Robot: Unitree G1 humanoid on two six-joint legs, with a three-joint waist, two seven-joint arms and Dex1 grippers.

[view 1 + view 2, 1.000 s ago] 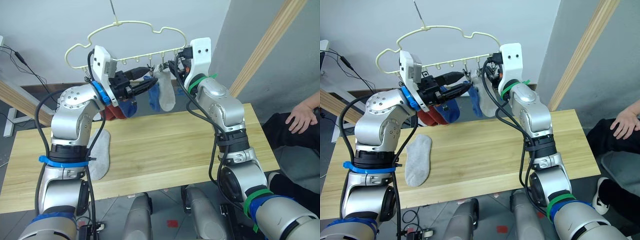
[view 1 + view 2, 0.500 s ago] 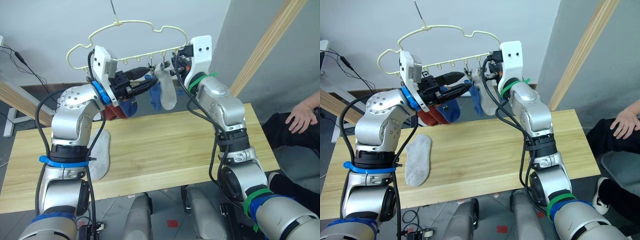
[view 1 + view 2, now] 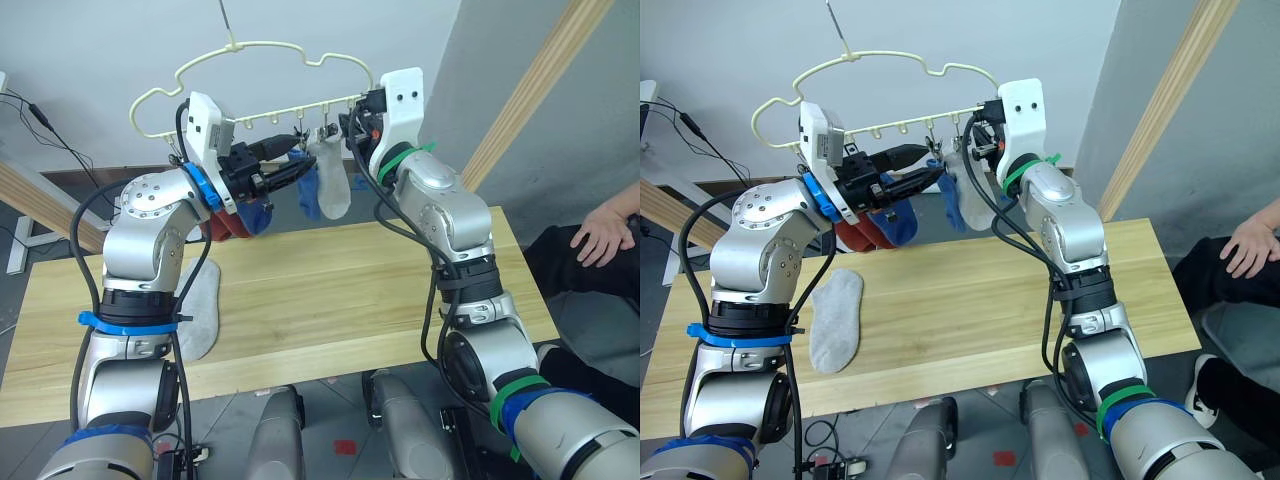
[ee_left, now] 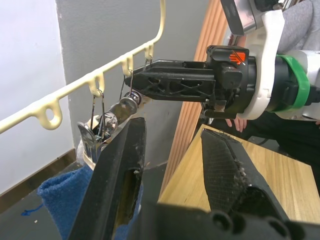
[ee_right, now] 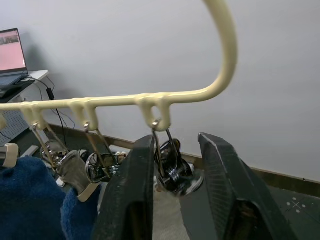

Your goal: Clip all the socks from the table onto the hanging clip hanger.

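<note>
Since a second before, almost nothing had shifted: my right gripper (image 5: 174,172) had risen a touch at the bar of the clip hanger (image 3: 268,52), while my left gripper (image 4: 172,150) had held its place. From the right wrist I saw that gripper's fingers slightly parted either side of the end clip (image 5: 172,170), not yet squeezing it. My left gripper's fingers stood apart and empty, just beside the clip (image 4: 102,125) that held a blue sock (image 3: 309,192). A grey sock (image 3: 331,180) hung next to it, with red socks (image 3: 222,224) lower behind my left arm; one grey sock (image 3: 835,318) lay on the table (image 3: 330,290), unclipped. My worry was the freely hanging hanger: pinching the clip off-centre could have swung it away or let the clip slip out sideways. I also judged that either arm might brush the hung socks and tug one loose.
</note>
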